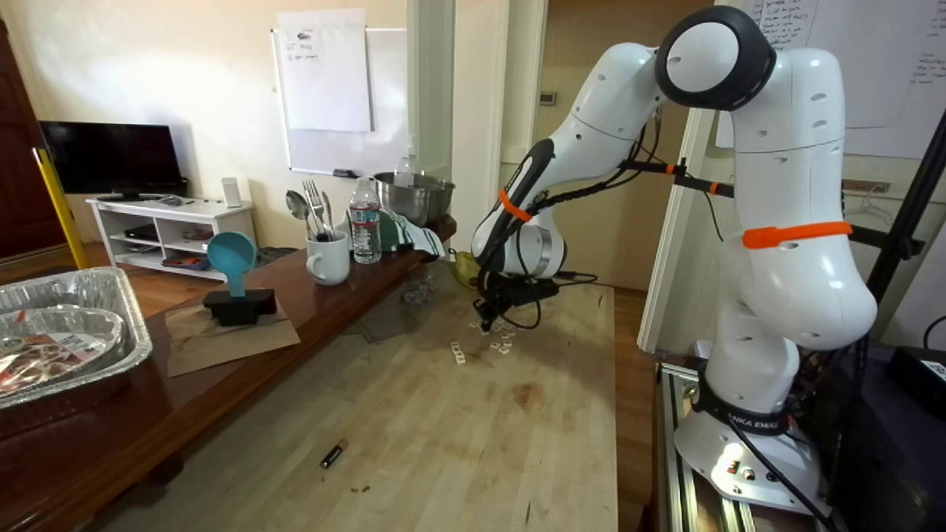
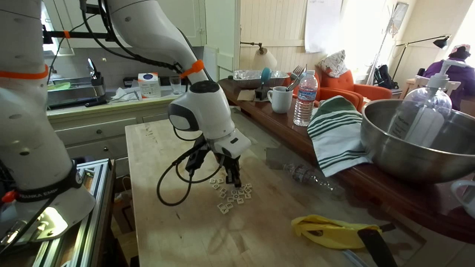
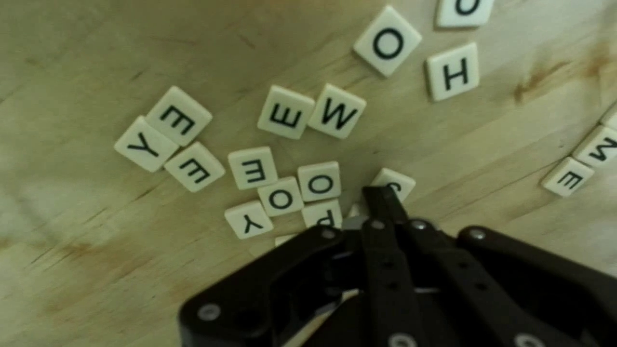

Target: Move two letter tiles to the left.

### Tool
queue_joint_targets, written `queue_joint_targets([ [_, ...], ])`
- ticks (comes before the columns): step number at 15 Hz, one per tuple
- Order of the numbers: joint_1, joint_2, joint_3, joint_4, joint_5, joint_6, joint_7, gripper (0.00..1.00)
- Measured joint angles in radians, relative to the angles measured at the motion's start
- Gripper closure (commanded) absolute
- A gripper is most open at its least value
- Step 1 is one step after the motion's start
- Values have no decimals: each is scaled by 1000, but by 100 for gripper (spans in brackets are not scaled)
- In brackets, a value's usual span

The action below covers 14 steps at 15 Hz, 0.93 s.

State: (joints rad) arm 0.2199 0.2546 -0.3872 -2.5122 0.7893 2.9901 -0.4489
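Note:
Several letter tiles lie flat and loosely scattered on the wooden table. In the wrist view, tiles E [image 3: 286,112] and W [image 3: 337,112] touch, and Y [image 3: 146,143] sits against two E tiles at left. O [image 3: 387,42] and H [image 3: 453,71] lie at the top. M [image 3: 600,146] and E [image 3: 569,177] form a row at right. My gripper [image 3: 383,200] looks shut, fingertips low over the tiles. It partly covers an S tile [image 3: 400,179] and hides others; no held tile shows. The tiles also show in both exterior views [image 1: 458,353] [image 2: 223,207].
A battery [image 1: 334,453] lies on the table [image 1: 443,458]. A yellow object [image 2: 330,231] and a clear bottle [image 2: 308,176] lie near the raised wooden ledge [image 1: 355,303]. The ledge holds a mug [image 2: 280,100], an upright bottle [image 2: 306,98], a towel [image 2: 336,129] and a metal bowl [image 2: 412,159].

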Motion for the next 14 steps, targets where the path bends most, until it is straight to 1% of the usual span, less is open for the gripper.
queue_joint_targets([
  [1,-16,-2,12,6,-53,-23,54,100],
  [4,-106,-16,100,18,-231,-82,253,100],
  [6,-142,-21,136,24,-325,-110,377,100],
  [8,-159,-23,150,27,-404,-124,495,100],
  [11,-164,-25,152,26,-496,-126,638,100],
  [13,-165,-34,151,24,-545,-126,701,100],
  [14,-167,-44,153,23,-562,-126,712,100],
])
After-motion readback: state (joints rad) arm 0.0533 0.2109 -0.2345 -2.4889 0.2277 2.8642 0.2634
